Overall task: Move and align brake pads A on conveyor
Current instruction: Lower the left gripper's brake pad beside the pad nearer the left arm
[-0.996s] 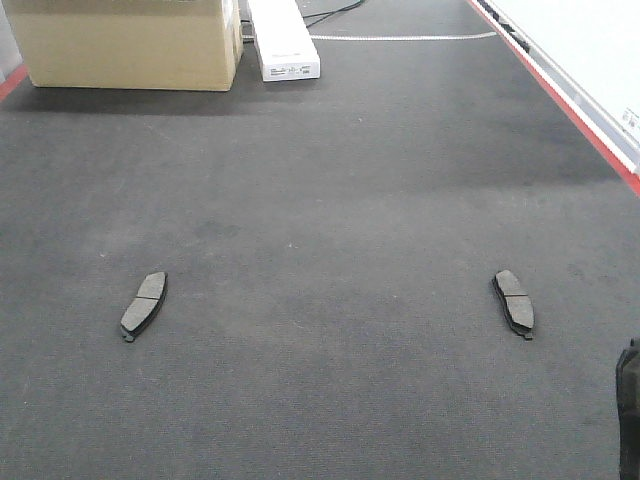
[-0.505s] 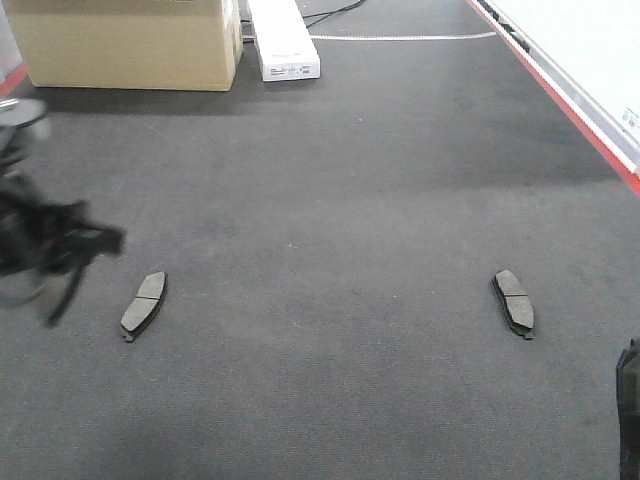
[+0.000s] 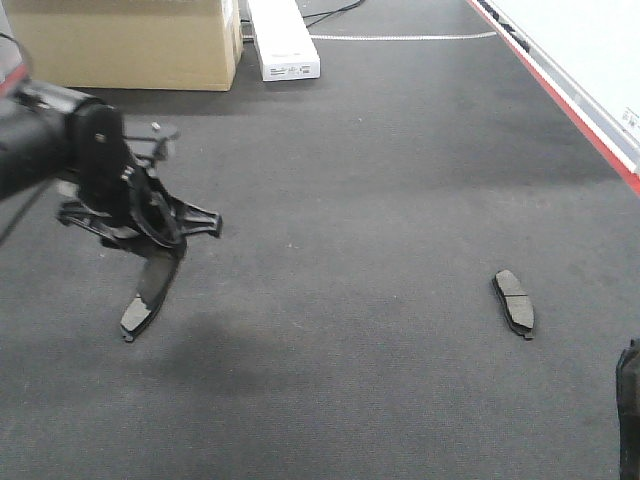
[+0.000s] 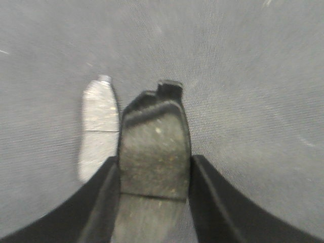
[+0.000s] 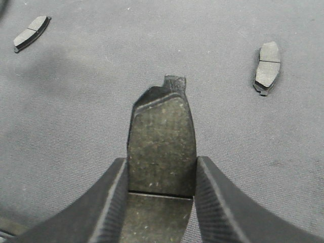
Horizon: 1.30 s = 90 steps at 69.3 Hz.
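The charcoal conveyor [image 3: 360, 190] carries two brake pads lying flat: one at the left [image 3: 133, 315] and one at the right [image 3: 514, 302]. My left gripper [image 3: 160, 258] is shut on a third pad [image 4: 154, 147], which hangs over the left lying pad; that pad shows pale beside it in the left wrist view [image 4: 98, 126]. My right gripper [image 5: 161, 164] is shut on a fourth pad [image 5: 162, 136], held above the belt. In the front view only a dark edge of it shows at the lower right [image 3: 628, 410]. Both lying pads show in the right wrist view [image 5: 31, 32] [image 5: 267, 65].
A cardboard box [image 3: 130, 45] and a long white box [image 3: 283, 40] stand at the belt's far end. A red strip [image 3: 565, 95] and a white panel [image 3: 590, 40] run along the right edge.
My left arm has swung in from the left with a pad in its jaws and now hangs over the left lying pad. The right gripper and both lying pads have not moved.
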### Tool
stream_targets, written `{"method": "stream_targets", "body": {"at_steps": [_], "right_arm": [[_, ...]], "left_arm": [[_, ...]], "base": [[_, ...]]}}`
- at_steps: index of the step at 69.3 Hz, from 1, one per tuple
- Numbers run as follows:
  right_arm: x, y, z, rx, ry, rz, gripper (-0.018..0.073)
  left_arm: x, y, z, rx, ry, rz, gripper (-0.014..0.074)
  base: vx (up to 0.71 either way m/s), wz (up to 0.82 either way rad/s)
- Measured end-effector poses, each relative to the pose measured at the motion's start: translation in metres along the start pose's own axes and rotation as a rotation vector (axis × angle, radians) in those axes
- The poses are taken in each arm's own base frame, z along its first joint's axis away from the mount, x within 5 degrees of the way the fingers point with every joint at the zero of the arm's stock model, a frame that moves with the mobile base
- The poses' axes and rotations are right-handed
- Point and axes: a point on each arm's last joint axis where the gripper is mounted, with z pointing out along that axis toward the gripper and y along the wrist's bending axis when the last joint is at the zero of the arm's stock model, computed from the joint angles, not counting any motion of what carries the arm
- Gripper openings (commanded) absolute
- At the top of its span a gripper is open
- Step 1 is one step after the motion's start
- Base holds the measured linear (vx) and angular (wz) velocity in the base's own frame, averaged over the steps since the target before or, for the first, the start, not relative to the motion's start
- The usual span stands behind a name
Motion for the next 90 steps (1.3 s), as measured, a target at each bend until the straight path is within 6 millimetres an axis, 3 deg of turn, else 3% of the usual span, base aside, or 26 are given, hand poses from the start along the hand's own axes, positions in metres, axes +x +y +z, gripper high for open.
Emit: {"method": "stream_targets", "body": {"at_steps": [16,29,59,70,90], "right_arm": [[0.0,0.0,0.0,0.0,0.0,0.0,-0.0012],[0.0,0.0,0.0,0.0,0.0,0.0,-0.0012],[0.0,0.0,0.0,0.0,0.0,0.0,-0.0012],[0.0,0.0,0.0,0.0,0.0,0.0,-0.0012],[0.0,0.0,0.0,0.0,0.0,0.0,-0.0012]], "left_arm": [[-0.004,-0.007,0.051,0.008,0.114,-0.009,-0.0006],[0.0,-0.007,0.074,-0.002,0.166,-0.008,-0.0006],[-0.004,-0.009,0.091,-0.005,0.168,-0.004,0.0026],[-0.01,-0.01,0.087,0.001,0.145,-0.005,0.0128],[-0.011,-0.008,0.086,-0.002,0.154,-0.009,0.0451]], "base": [[0.0,0.0],[0.0,0.0],[0.0,0.0],[0.0,0.0],[0.0,0.0]]}}
